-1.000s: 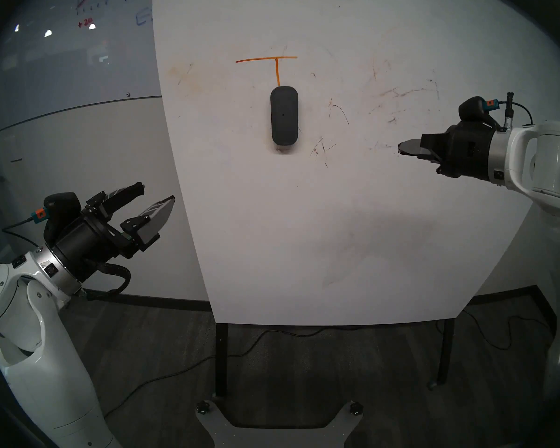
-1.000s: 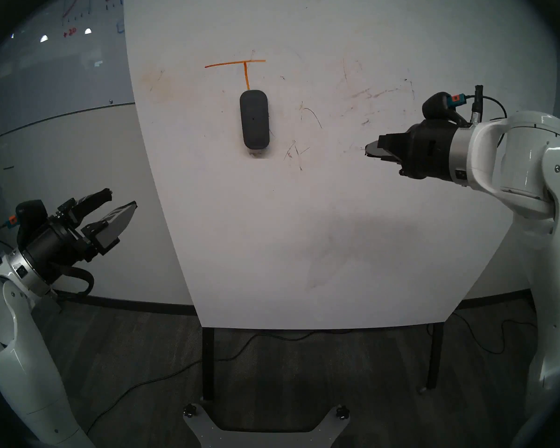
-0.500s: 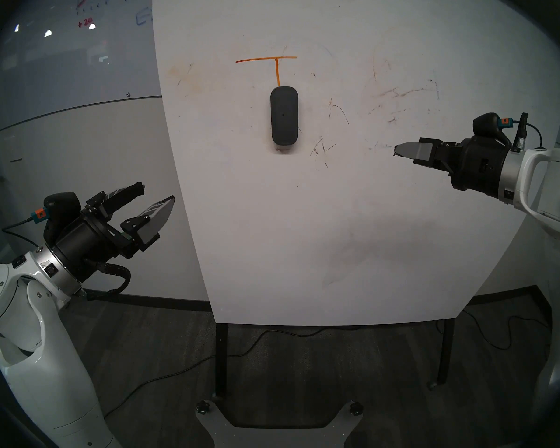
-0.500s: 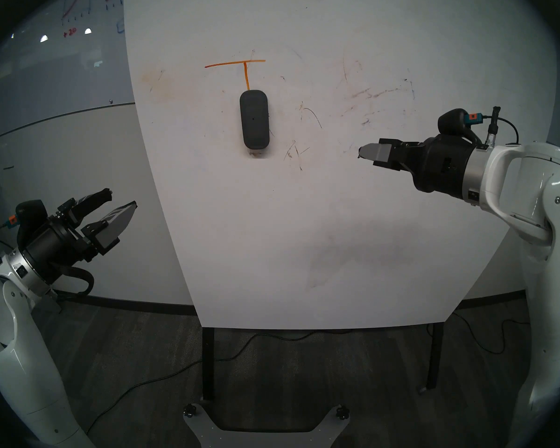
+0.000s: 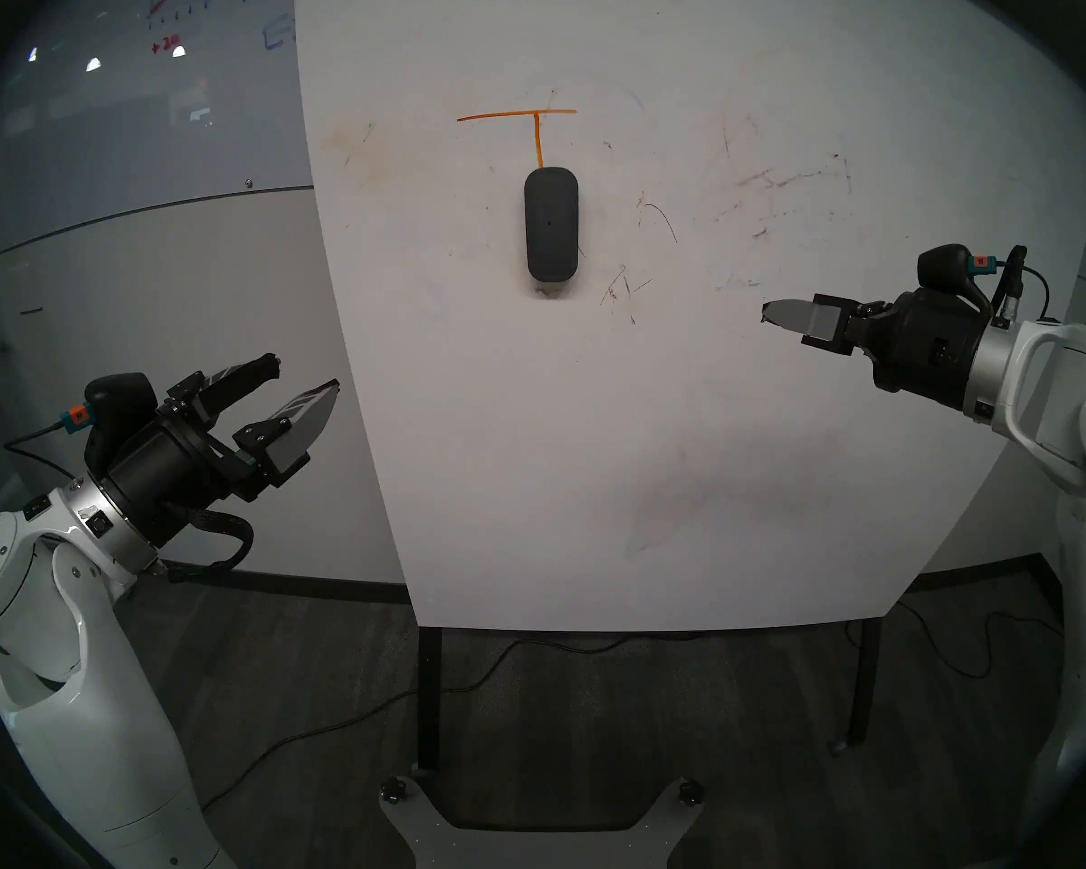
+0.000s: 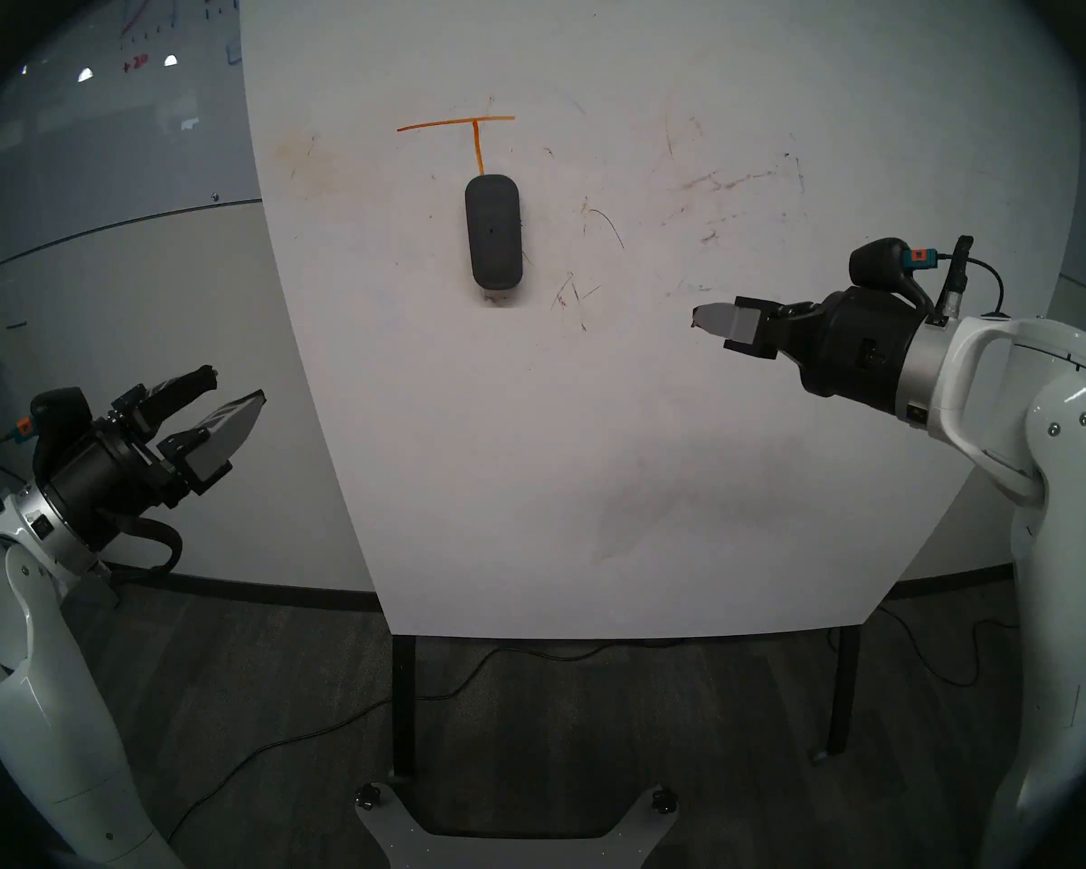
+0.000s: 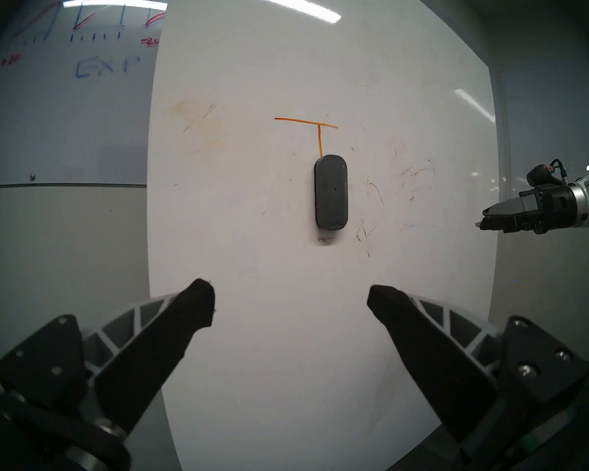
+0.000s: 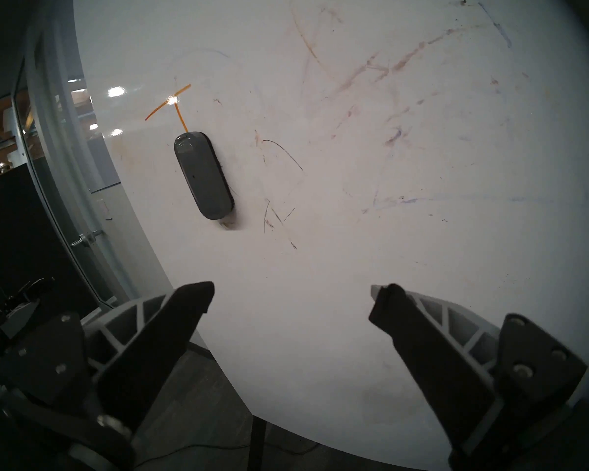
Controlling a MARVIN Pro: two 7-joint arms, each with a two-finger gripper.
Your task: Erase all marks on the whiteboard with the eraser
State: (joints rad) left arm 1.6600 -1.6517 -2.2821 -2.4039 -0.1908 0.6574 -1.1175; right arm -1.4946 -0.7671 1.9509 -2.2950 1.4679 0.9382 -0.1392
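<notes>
The dark grey eraser [image 5: 551, 225] clings upright to the middle of the whiteboard [image 5: 590, 473], directly under an orange T-shaped mark [image 5: 537, 137]. Faint dark scribbles [image 5: 622, 291] and brownish smears [image 5: 779, 181] lie to its right. My right gripper [image 5: 771, 315] hangs in front of the board's right part, well right of the eraser and a little lower; the right wrist view shows it open [image 8: 293, 292] and empty, with the eraser [image 8: 203, 176] up to the left. My left gripper [image 5: 303, 375] is open off the board's left edge, empty [image 7: 291, 293].
A greyish glass board with red and blue graphs [image 5: 152, 65] stands behind at the left. The whiteboard's dark legs [image 5: 429, 698] [image 5: 863, 679] reach the floor, where cables [image 5: 340, 717] trail. My grey base plate [image 5: 540, 830] sits at the bottom centre.
The right gripper has gone from shut to open, and its wrist has sunk lower and turned. The left arm, the eraser and the marks have not moved.
</notes>
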